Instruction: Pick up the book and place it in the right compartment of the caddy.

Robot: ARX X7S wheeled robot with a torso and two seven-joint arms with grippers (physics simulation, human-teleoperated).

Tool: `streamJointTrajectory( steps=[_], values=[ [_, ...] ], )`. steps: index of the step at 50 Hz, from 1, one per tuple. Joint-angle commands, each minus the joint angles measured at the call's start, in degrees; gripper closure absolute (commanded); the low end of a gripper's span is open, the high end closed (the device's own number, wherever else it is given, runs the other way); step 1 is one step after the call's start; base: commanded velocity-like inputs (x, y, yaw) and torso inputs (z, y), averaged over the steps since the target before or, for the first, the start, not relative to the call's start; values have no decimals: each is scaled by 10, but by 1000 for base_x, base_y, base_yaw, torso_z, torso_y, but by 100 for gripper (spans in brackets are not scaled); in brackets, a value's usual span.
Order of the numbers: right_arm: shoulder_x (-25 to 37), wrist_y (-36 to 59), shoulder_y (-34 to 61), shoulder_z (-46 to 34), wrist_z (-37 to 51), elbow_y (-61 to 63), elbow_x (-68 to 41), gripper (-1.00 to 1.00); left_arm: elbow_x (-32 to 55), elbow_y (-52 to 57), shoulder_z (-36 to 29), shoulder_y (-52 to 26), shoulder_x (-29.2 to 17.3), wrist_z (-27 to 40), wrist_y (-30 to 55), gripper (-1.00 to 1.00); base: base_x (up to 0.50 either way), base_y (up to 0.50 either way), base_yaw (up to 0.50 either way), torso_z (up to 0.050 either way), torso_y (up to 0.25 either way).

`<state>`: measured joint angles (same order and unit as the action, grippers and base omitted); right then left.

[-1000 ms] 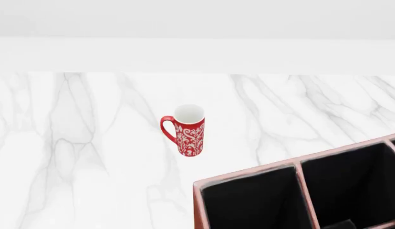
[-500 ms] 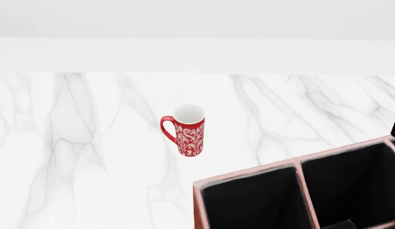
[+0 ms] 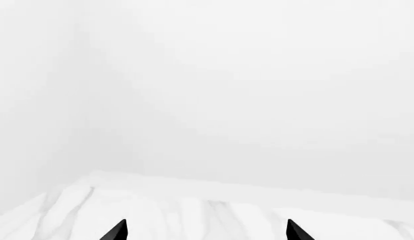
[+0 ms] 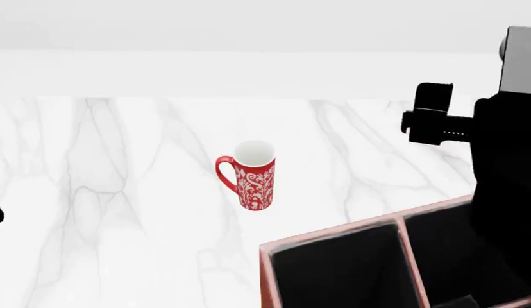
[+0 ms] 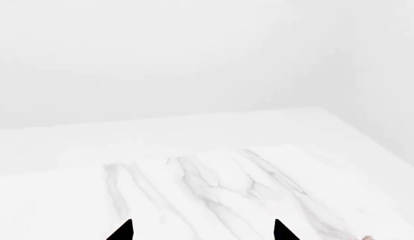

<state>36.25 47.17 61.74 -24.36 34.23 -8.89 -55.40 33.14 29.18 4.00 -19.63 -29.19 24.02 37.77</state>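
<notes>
Here the caddy (image 4: 334,240) sits at the near right corner of the white marble table (image 4: 120,192), a reddish-brown box with a pale pink rim, black inside, a pale divider splitting the two compartments in view. The book shows in no view. A red patterned mug (image 4: 252,174) stands upright, well apart from the caddy, its handle toward the left. The right arm (image 4: 496,160), black and bulky, hangs over the caddy's right side. Both the left gripper (image 3: 205,231) and right gripper (image 5: 202,231) show two dark fingertips spread apart, holding nothing.
</notes>
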Motion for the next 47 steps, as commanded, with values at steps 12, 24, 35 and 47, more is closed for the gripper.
streamJointTrajectory(
  steps=[12,24,35,47],
  values=[
    [-88,-55,17,-61,-33,-9,54,-100,-35,-155,-180,-238,64,-76,2,-100,0,0,0,0,0],
    [-109,-68,16,-71,-48,-6,54,-100,-37,-179,-202,-273,84,-90,0,-100,0,0,0,0,0],
    [-117,-69,16,-72,-52,-2,48,-100,-44,-208,-222,-306,101,-100,-5,-100,0,0,0,0,0],
    [-120,-65,17,-76,-52,4,45,-100,-49,-219,-235,-318,109,-106,-12,-100,0,0,0,0,0]
  ],
)
